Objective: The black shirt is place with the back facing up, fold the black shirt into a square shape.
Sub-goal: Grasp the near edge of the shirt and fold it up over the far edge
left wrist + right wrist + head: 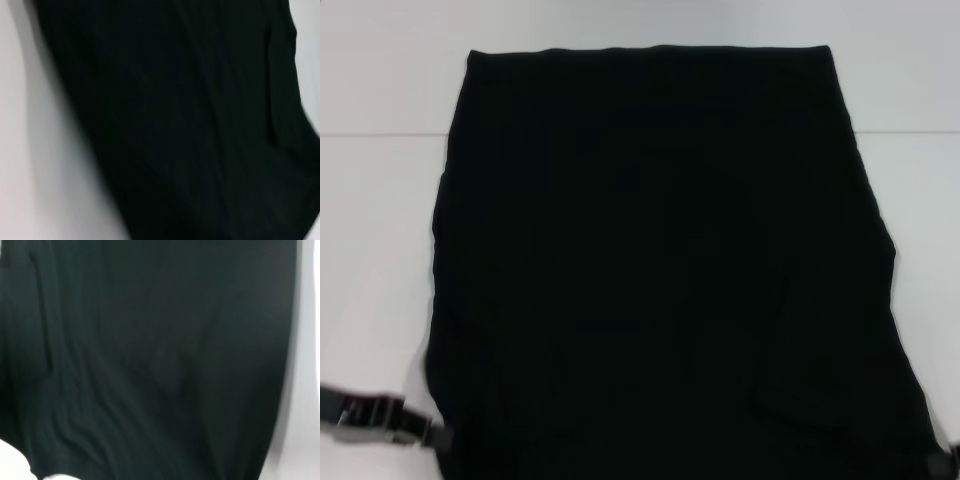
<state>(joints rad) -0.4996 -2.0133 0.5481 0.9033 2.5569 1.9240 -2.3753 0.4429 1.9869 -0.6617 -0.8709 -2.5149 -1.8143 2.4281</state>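
Observation:
The black shirt (660, 260) lies spread over the white table (380, 250) as a long plain black panel, its straight far edge at the back and its near end running out of the bottom of the head view. No lettering shows. My left gripper (432, 437) is at the shirt's near left corner, with its metal wrist stretching off to the left. Only a small piece of my right gripper (942, 462) shows, at the near right corner. The black shirt (190, 125) fills the left wrist view, and black shirt cloth (150, 360) fills the right wrist view, rumpled in soft folds.
Bare white table (920, 180) shows on both sides of the shirt and behind it. A faint seam line (380, 134) crosses the table at the back.

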